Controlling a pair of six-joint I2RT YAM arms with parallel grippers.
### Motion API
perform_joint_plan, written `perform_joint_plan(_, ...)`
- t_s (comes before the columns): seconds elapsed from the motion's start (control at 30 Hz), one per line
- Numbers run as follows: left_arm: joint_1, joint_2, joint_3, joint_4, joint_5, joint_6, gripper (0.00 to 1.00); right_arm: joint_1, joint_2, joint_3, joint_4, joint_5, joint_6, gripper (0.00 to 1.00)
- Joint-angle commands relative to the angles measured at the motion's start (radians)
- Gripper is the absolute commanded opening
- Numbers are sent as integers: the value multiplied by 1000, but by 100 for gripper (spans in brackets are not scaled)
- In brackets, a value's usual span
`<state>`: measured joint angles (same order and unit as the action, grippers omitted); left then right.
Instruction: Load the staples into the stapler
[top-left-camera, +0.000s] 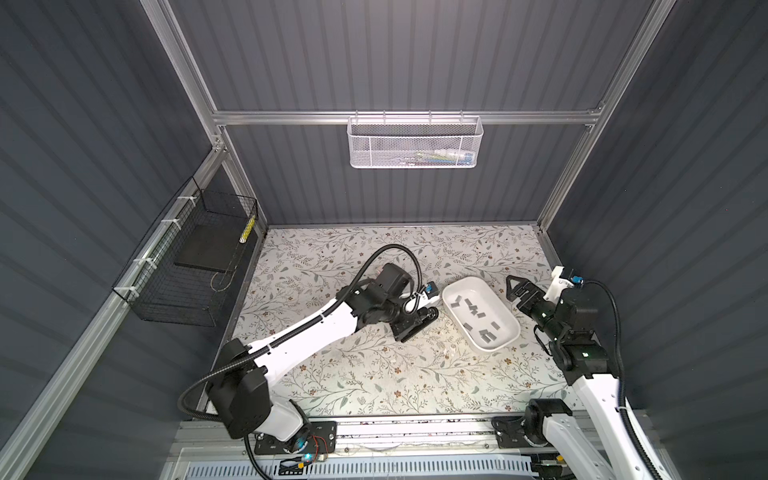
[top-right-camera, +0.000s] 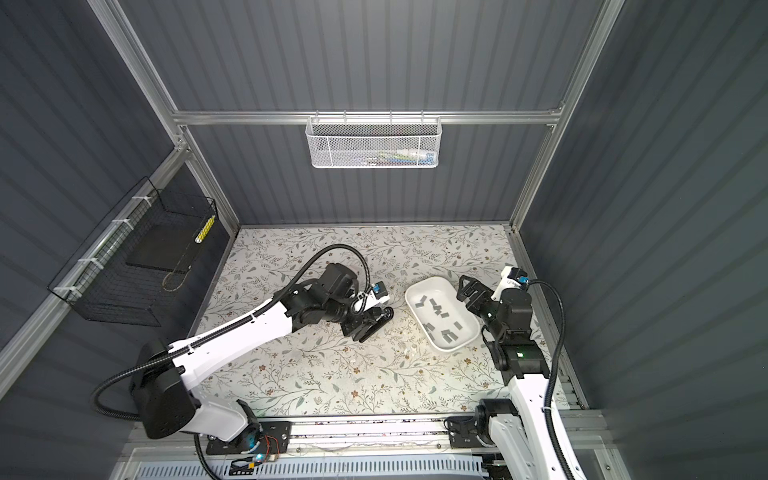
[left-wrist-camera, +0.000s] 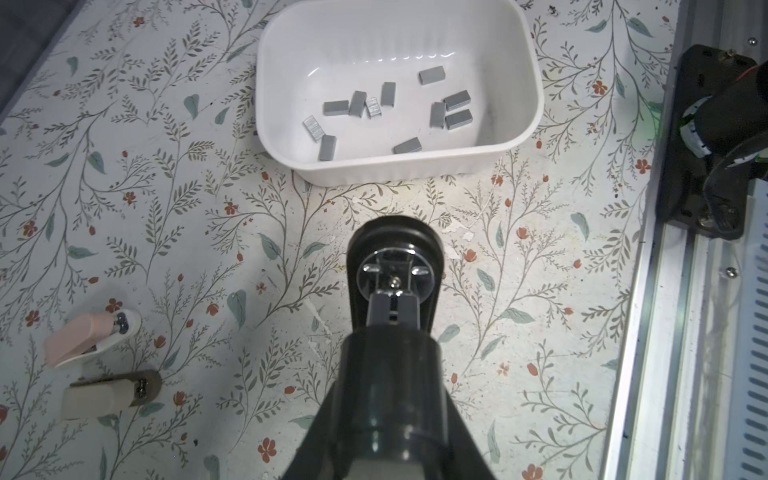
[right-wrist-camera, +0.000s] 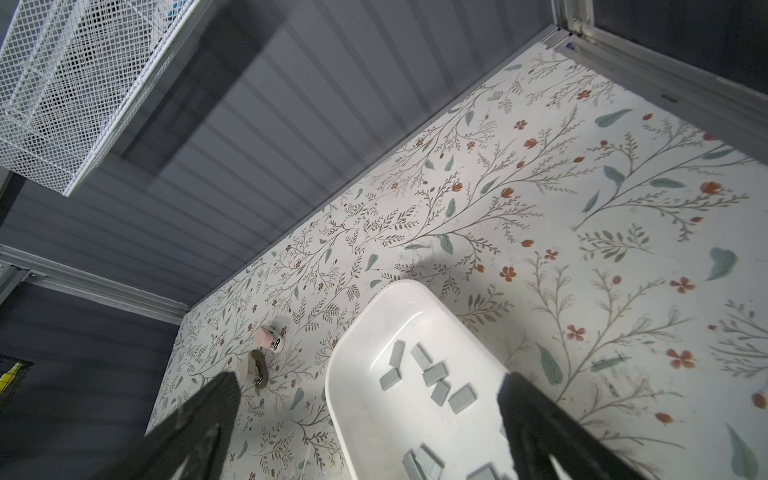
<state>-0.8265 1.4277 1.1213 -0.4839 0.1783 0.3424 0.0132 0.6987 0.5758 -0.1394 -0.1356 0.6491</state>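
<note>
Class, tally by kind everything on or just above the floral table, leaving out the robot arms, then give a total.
staple strips: 11
white tray: 1
black stapler: 1
small clip-like gadgets, pink one and beige one: 2
total: 15

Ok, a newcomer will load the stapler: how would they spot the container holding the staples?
On the floral tabletop, right of its middle, beside the open right gripper, sits a white, round-cornered tray with grey staples inside. Unlike the white mesh basket and black wire basket hung on the walls, it rests on the table.
</note>
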Motion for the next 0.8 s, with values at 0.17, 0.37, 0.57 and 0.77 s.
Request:
perform_joint_plan(0.17, 38, -242, -248, 327, -51, -62, 0, 212, 88, -7, 130, 66, -26, 96)
perform_joint_plan(0.37, 38, -258, -269, 331, -102, -74, 0, 393, 239, 64, 154, 112, -77, 93)
perform_joint_plan(0.57, 38, -252, -308, 372, -132, -84, 0, 454, 343, 116, 173, 50, -101, 80)
perform_joint_plan(0.77, 39, -195, -248, 312, -114, -95, 0, 521, 390, 150, 192, 21, -143, 65)
